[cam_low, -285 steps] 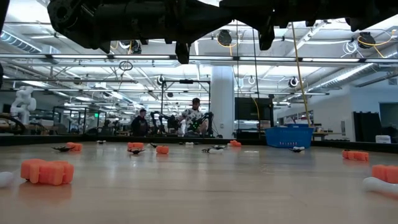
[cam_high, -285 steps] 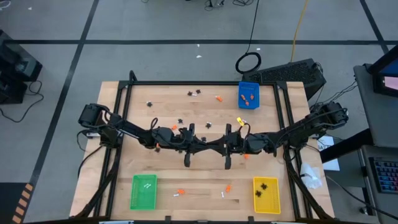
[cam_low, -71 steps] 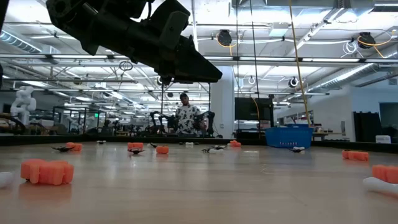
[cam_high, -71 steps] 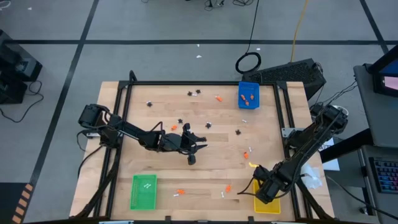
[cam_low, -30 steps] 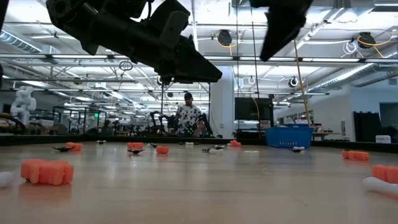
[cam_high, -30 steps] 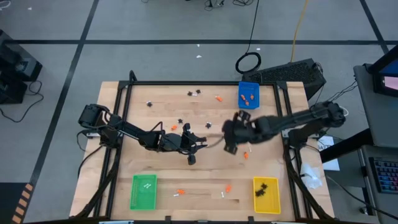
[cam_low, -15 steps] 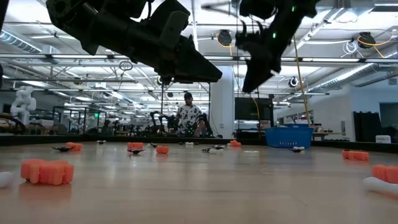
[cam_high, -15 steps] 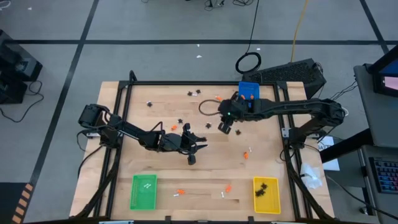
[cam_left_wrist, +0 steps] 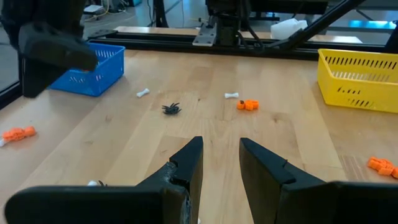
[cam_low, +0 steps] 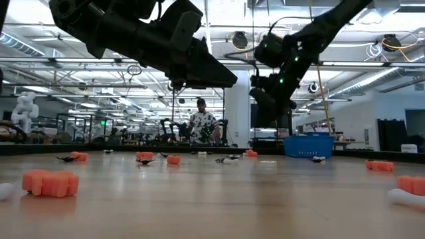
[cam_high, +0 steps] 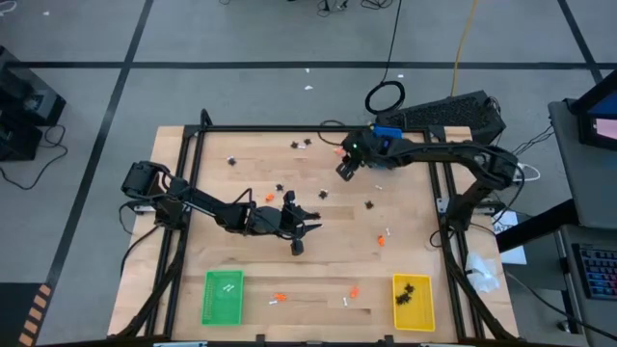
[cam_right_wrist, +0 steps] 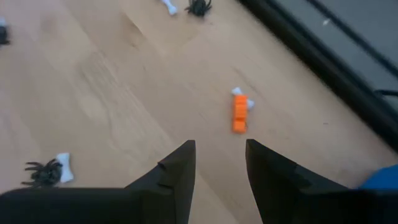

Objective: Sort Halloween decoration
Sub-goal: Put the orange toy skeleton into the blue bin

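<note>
Measured from the slatted blue tray [cam_high: 386,135] at the far edge of the pale wood-grain table [cam_high: 251,265], the farthest things are the mesh-walled green tray [cam_high: 223,296] and yellow tray [cam_high: 413,302] at the opposite, near edge, the green holding white bone-like sticks, the yellow black spider shapes. Between them lie a few of the Halloween decoration trinkets [cam_high: 280,297], lumpy orange blocks and a white stick. Farther in, the left gripper [cam_high: 295,240] hangs over the table's middle, its two flat dark fingers [cam_left_wrist: 186,163] parted with nothing between them, unmoved since half a second ago. More orange lumps, spiders and bones are scattered around it and toward the blue tray. The right gripper [cam_high: 343,169] has swung from mid-table to just beside the blue tray, its fingers [cam_right_wrist: 177,168] spread and empty above an orange lump [cam_right_wrist: 239,114] that touches a small white bone.
</note>
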Controlling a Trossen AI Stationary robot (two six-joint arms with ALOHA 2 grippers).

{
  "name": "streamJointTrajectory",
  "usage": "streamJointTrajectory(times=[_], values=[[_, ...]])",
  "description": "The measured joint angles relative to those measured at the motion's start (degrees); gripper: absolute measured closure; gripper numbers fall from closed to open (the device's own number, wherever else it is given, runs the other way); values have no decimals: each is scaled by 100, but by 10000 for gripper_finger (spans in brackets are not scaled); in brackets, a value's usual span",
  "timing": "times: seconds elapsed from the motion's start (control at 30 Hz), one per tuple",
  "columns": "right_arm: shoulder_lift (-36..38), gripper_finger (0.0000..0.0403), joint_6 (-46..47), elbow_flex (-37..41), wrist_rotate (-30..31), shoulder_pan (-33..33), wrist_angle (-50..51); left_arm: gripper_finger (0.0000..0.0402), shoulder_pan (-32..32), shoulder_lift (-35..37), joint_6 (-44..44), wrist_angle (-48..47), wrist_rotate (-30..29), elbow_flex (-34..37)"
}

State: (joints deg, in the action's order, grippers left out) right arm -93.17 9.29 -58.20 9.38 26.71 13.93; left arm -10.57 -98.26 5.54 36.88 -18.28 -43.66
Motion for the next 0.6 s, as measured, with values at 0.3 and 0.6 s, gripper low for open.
streamJointTrajectory(times=[0.3, 0.6], values=[[-912, 257, -248, -586, -215, 385, -10, 301, 0, 0, -2, -8, 0, 0], [-1536, 204, -254, -1166, -213, 635, 261, 301, -2, 0, -2, -11, 0, 0]])
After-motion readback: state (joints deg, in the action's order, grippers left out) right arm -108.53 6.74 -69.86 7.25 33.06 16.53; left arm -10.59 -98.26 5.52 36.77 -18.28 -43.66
